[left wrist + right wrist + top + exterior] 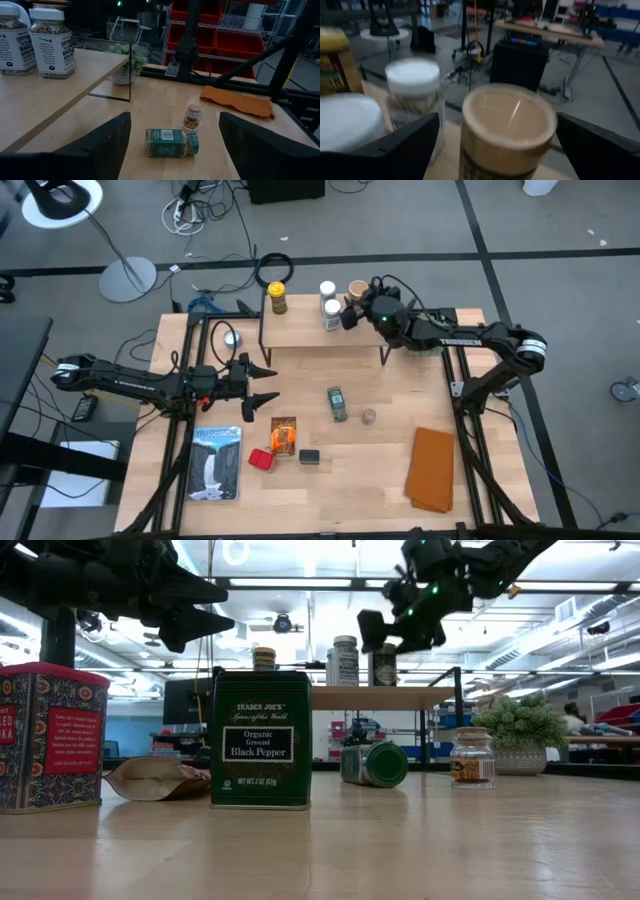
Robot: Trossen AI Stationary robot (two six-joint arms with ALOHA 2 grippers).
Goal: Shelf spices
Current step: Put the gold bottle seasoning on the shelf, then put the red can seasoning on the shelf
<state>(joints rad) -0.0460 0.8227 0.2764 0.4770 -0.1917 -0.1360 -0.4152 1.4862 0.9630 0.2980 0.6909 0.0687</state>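
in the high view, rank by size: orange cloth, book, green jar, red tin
1. Book and orange cloth: look about alike, so I will not rank them.
2. Green jar, lying on its side.
3. Red tin, a little smaller than the jar, though it's close.

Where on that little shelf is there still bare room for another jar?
The shelf is bare along its near edge and between the yellow-lidded and white-lidded jars. The rest of the back is crowded: a yellow-lidded jar, two white-lidded jars, and the open right gripper by the tan-lidded jar.
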